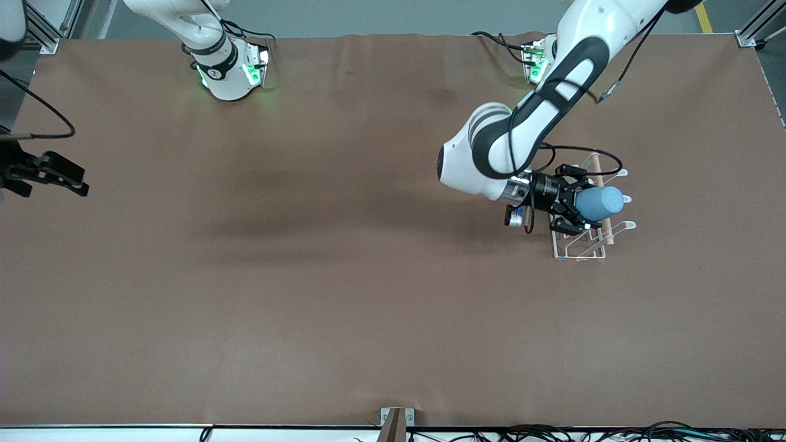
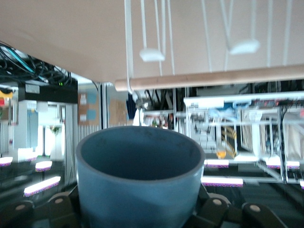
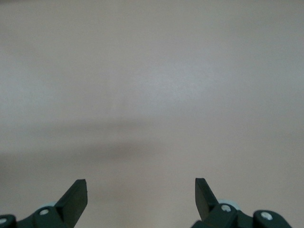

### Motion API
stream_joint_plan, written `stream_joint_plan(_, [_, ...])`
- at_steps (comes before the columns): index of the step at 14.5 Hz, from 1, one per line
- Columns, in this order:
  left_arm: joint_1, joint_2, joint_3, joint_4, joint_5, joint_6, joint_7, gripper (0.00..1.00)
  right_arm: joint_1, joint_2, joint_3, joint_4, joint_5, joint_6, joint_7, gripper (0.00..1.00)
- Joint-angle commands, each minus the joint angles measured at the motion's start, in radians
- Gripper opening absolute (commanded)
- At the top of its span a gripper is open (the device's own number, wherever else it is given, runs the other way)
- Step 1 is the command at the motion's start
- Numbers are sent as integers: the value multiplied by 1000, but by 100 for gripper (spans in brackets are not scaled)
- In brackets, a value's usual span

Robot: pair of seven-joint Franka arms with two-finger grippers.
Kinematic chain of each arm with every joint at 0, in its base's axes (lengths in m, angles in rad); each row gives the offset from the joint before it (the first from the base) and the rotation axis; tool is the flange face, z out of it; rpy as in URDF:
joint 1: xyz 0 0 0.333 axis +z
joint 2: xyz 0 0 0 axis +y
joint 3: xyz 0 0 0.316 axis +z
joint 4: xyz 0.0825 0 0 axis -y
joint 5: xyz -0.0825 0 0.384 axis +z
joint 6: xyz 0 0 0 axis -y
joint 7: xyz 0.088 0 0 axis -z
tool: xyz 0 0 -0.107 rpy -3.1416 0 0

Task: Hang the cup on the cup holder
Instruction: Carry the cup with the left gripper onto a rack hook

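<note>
Cup, small light blue tapered plastic tumbler (image 1: 600, 204), right of centre in front frame, grasped sideways by left gripper (image 1: 574, 205) over white wire cup holder with wooden rod (image 1: 599, 242). Step, judged: positioning for hanging. Next: align open mouth with prong, slide on. Right gripper (image 1: 61, 175) moves at frame's left edge, released.

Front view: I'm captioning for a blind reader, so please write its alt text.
The left gripper holds the blue cup sideways over the white wire cup holder at the left arm's end of a brown table. The right gripper moves, open, at the right arm's end.
</note>
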Motion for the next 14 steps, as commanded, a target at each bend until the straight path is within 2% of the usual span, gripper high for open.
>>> stream_joint_plan(1, [-12,55,32,10,67,-45,-21,4,-20,-38,14,-23,39,-46,101,100])
stream_joint_plan(5, [-24,112,65,-11,92,-51,-32,7,-43,-33,13,-3,48,-41,97,100])
stream_joint_plan(6, [-24,115,65,-13,89,-55,-53,12,-58,-30,13,5,53,-41,95,100])
stream_joint_plan(7, [-22,120,65,-13,81,-66,-70,21,-60,-30,16,7,45,-40,95,100])
stream_joint_plan(9, [-21,135,65,-11,72,-91,-135,47,-63,-27,16,7,39,-44,50,100])
stream_joint_plan(11, [-13,131,65,-11,32,-95,-173,64,-62,-27,14,2,38,-49,-32,100])
stream_joint_plan(12, [-9,129,65,-7,24,-94,-192,77,-62,-27,14,2,38,-47,-34,100])
stream_joint_plan(13, [-7,126,63,-2,7,-94,-211,100,-62,-27,14,2,36,-46,-34,100])
stream_joint_plan(14, [-2,118,63,7,-19,-92,-218,100,-63,-27,14,2,33,-46,-34,100])
